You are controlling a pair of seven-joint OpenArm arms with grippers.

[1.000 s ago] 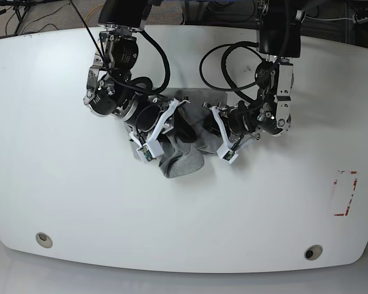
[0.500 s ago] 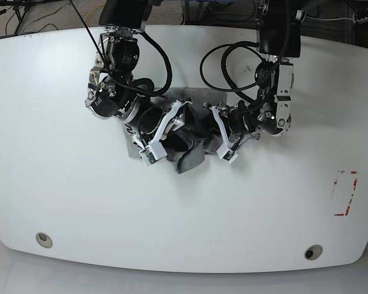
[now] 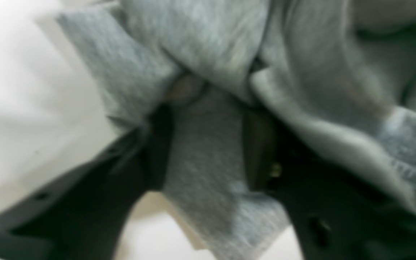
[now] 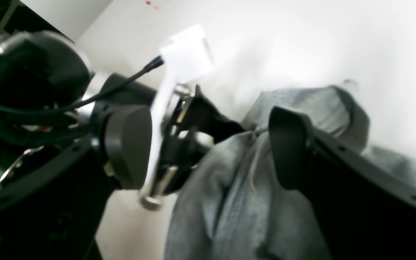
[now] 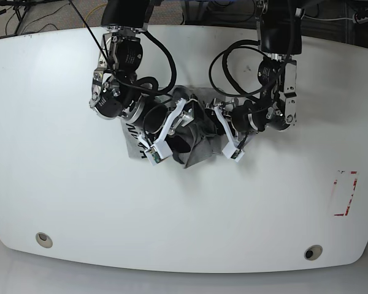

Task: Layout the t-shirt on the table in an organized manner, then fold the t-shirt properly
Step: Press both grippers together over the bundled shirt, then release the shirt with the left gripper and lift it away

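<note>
The table (image 5: 61, 184) serves as the landmark. At its near edge sit two round grommet holes, one toward the near-left corner (image 5: 43, 239) and one toward the near-right corner (image 5: 313, 252). A red-and-white rectangular mark (image 5: 345, 193) lies near the right edge, well apart from everything else.

Farther in, at the middle of the table, the t-shirt (image 5: 193, 138) lies bunched in a crumpled heap, with a little black lettering showing at its left side. Both arms crowd over it and hide much of the cloth in the base view.

The right gripper (image 5: 172, 131) is at the left part of the heap. Its wrist view shows the dark fingers (image 4: 289, 144) spread wide apart, one of them pressed against a grey fold, while the other arm's hardware fills the space beside the near finger and blocks the table behind.

The left gripper (image 3: 208, 144) is at the right part of the heap. Its blurred wrist view shows a strip of grey cloth running between the two dark fingers, which stand apart on either side of it, so it does not grasp the t-shirt.

At the far edge of the table, black cables (image 5: 224, 67) loop down from the arm bases, with floor cables beyond.
</note>
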